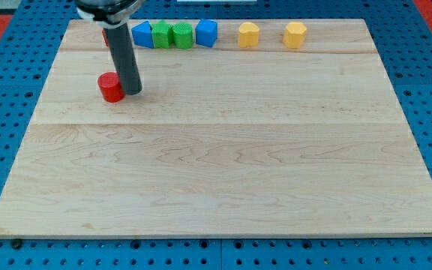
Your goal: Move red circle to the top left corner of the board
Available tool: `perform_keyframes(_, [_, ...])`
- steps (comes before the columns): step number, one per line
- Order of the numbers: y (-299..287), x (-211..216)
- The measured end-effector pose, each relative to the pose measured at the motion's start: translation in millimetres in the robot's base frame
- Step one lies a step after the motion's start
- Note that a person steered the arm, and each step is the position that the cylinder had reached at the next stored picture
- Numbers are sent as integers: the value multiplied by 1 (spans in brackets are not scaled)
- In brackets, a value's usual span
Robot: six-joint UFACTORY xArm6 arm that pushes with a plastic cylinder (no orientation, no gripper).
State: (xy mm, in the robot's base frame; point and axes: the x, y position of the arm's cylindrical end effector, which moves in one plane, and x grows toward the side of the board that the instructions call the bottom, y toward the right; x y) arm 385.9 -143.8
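Observation:
The red circle block (110,88) lies on the wooden board (216,165) in its upper left part, below the row of blocks at the view's top. My tip (133,92) stands on the board right beside the red circle, touching its right side. The rod rises up and to the left and hides most of the red star block (106,34) at the left end of the top row.
Along the board's top edge, right of the rod, stand a blue block (142,34), two green blocks (161,34) (181,34), a blue cube (206,32) and two yellow blocks (248,34) (295,34).

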Motion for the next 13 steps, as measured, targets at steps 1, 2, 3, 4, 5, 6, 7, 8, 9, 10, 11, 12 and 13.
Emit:
perform_keyframes(1, [-16, 17])
perform_keyframes(2, [-62, 1])
perform_keyframes(3, [-85, -2])
perform_keyframes(4, [-102, 5])
perform_keyframes(5, [-146, -10])
perform_keyframes(6, [-141, -35])
perform_keyframes(7, [-124, -39])
perform_keyframes(8, [-125, -17])
perform_keyframes(9, [-100, -17])
perform_keyframes(10, [-85, -21])
perform_keyframes(11, [-92, -45])
perform_keyframes(12, [-93, -68])
perform_keyframes(13, [-102, -87])
